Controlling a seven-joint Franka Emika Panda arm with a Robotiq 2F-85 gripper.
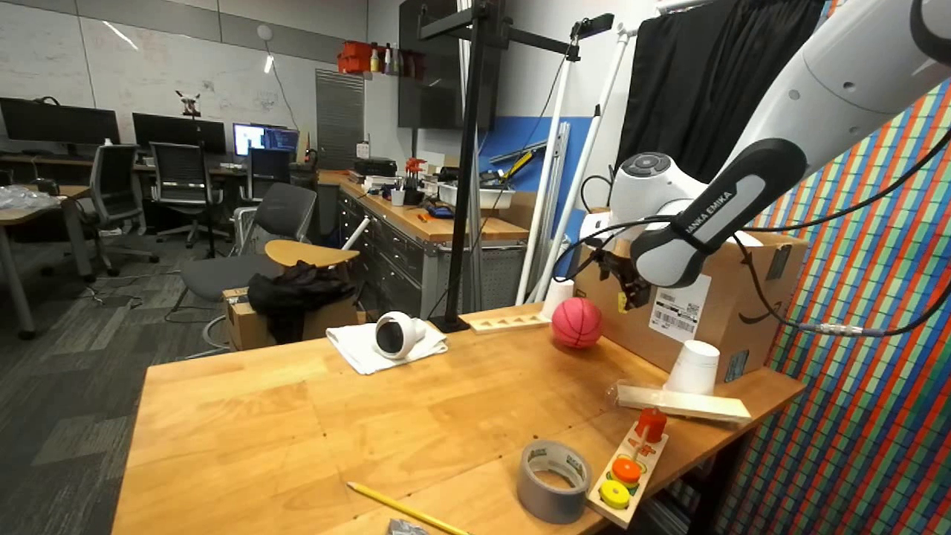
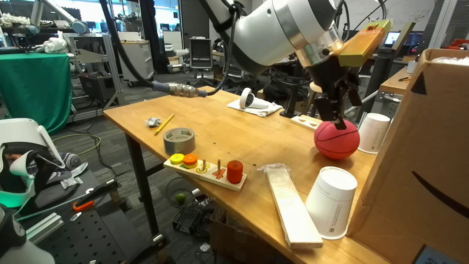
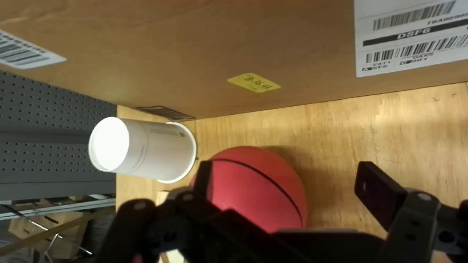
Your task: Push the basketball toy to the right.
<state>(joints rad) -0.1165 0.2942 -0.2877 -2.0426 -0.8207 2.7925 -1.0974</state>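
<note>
Presently, basketball toy (image 1: pixel 576 323): resting on the wooden bench (image 1: pixel 297 416), between two and three o'clock from the bench's middle in both exterior views.
Toy's push, done: no start line or goal mark shows, so completion cannot be confirmed. Its place toward three o'clock would suit a push to the right that is largely finished, though that is a guess.
Toy's push, left: with no contact visible, no shove seems under way at this instant. If more travel is wanted, the pincer (image 3: pixel 287 180) would have to come down beside the toy and sweep; if not, only backing off remains.
Pincer: released and holding nothing, its fingers (image 3: pixel 376 193) spread wide. In the wrist view one overlaps the toy's nine o'clock edge while the other stands off at three; an exterior view shows air between pincer and toy (image 1: pixel 579 327).
Neighbouring white cup (image 3: pixel 157 151): upside down near the toy, at ten o'clock in the wrist view; whether they touch is hidden.
Cardboard box (image 2: pixel 414 146): at twelve o'clock in the wrist view, a strip of bench between; likely a stop for a stray roll.
Tape roll (image 1: pixel 546 504): well apart, at six o'clock from the toy in an exterior view.
</note>
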